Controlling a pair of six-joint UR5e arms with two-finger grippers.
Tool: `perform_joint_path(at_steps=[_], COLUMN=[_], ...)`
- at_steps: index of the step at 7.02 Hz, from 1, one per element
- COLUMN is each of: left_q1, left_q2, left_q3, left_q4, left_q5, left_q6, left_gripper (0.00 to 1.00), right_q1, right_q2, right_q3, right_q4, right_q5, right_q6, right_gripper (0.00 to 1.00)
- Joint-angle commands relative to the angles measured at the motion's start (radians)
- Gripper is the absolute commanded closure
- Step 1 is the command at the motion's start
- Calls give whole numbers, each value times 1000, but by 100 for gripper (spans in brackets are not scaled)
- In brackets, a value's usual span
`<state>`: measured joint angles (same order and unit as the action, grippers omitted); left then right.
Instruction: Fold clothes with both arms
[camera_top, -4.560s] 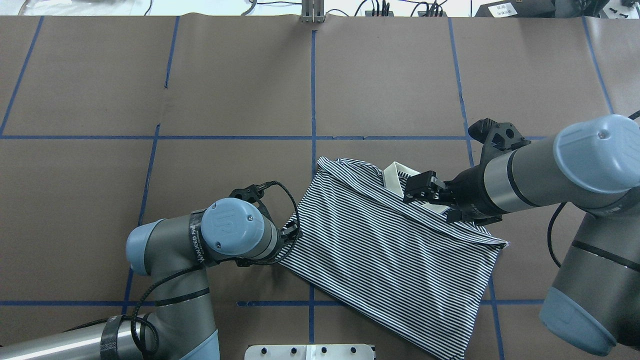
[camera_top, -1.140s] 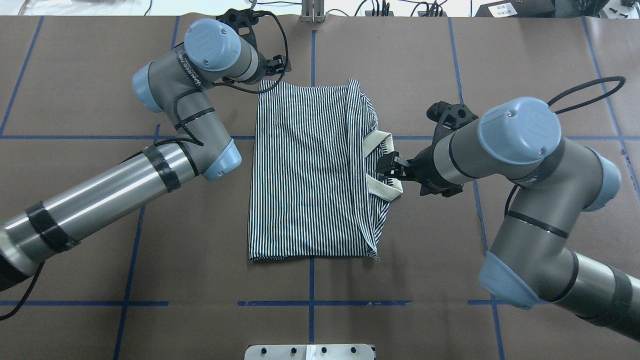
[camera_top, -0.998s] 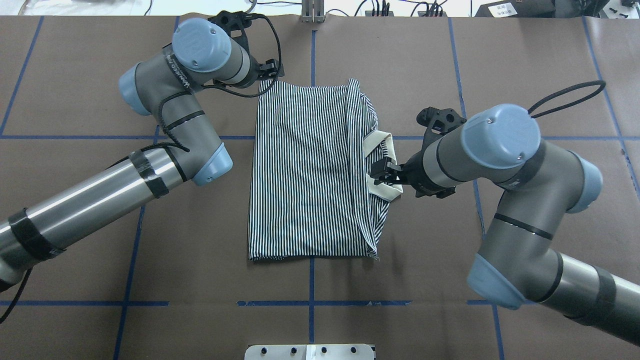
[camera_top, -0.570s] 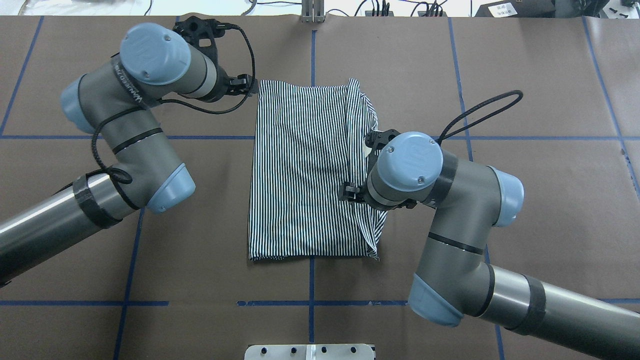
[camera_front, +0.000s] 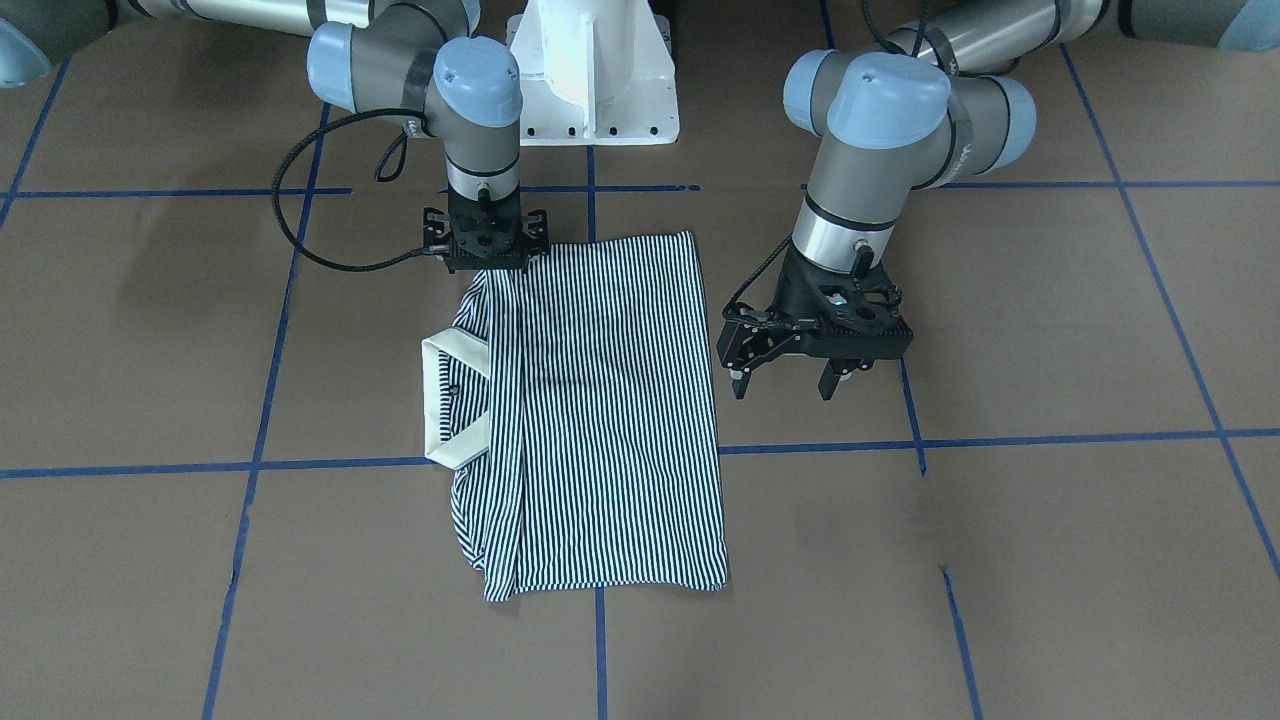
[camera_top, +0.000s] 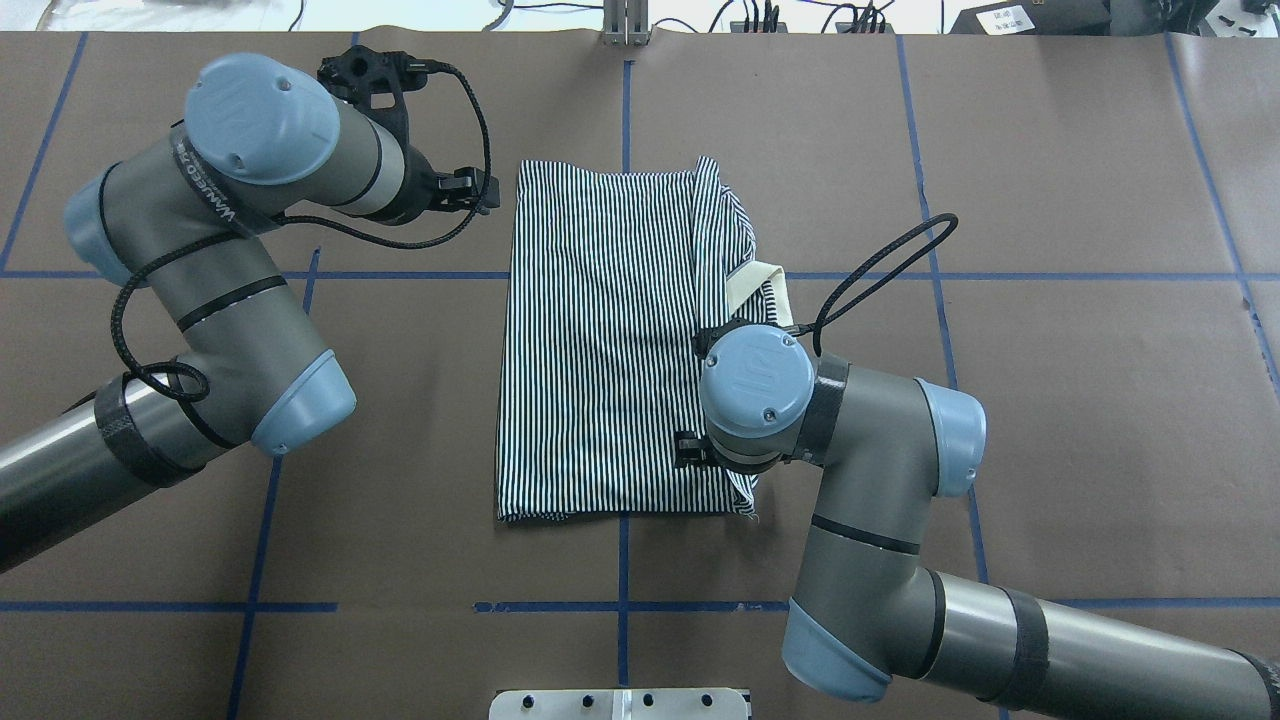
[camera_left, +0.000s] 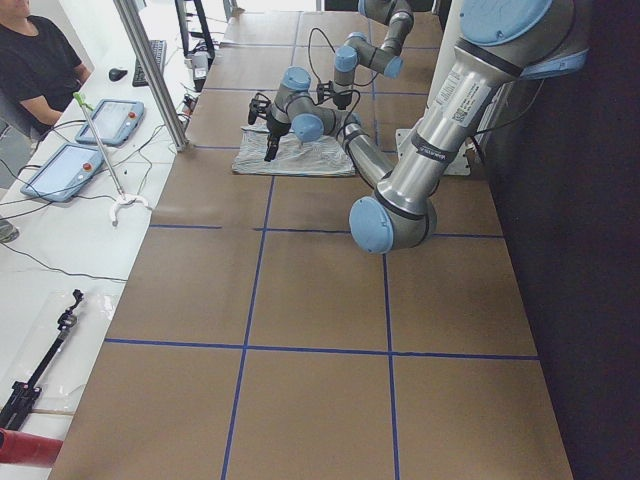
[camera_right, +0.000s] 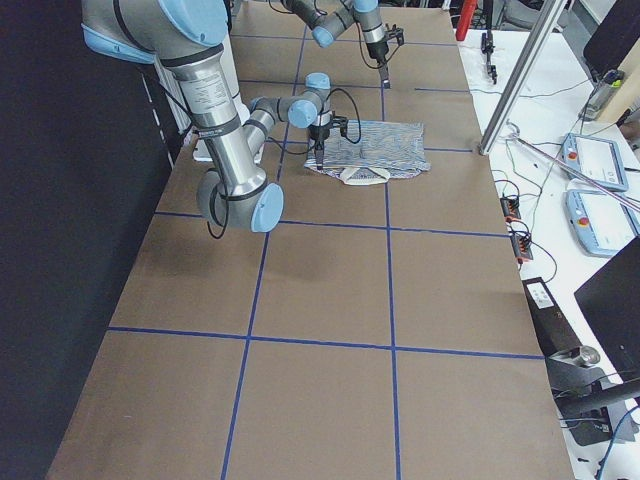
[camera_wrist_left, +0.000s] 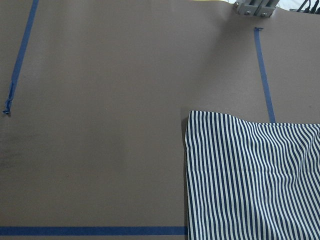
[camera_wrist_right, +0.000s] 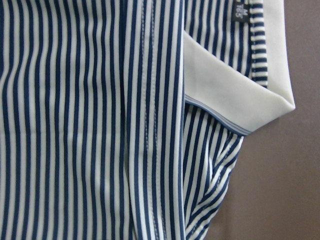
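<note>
Shirt (camera_front: 610, 400) lay mid-tabletop (camera_front: 1000, 300), folded to a long rectangle, collar (camera_front: 434, 400) poking out one side; judged a crosswise fold remained. Left gripper (camera_front: 782, 378) hung spread and empty beside it. Right gripper (camera_front: 487, 255) stood over the corner nearest the robot, grip impossible to tell.

- The shirt (camera_top: 610, 340) lies flat at the middle of the table (camera_top: 1050, 150).
- Its collar (camera_top: 768, 283) juts out rightward.
- The left gripper (camera_front: 785, 380) is beside its left edge, apart.
- The right gripper (camera_front: 487, 255) is over its robot-side right corner.

Navy-and-white striped polo shirt (camera_wrist_right: 75, 120) fills the left and centre; its cream collar (camera_wrist_right: 230, 95) folds across the upper right, brown desk (camera_wrist_right: 285, 190) at lower right.
</note>
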<state>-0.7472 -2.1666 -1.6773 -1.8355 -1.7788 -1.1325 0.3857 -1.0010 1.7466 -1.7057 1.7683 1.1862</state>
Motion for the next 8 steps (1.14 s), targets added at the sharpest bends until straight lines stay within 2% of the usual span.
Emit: perform_joint_path(at_steps=[1, 5, 8], left_q1=[0, 2, 5], left_q2=[1, -1, -6], left_q3=[-1, -1, 1], left_q4=[-4, -10, -11], left_q5=[-13, -13, -13], left_q6=[-1, -4, -6], left_gripper=[0, 0, 0], right_q1=[-4, 8, 62], right_q2=[-7, -22, -69], right_q3=[-4, -7, 13], right_q4=[-14, -48, -48], right_q5=[0, -1, 5], right_q6=[-31, -62, -85], right_gripper=[0, 0, 0])
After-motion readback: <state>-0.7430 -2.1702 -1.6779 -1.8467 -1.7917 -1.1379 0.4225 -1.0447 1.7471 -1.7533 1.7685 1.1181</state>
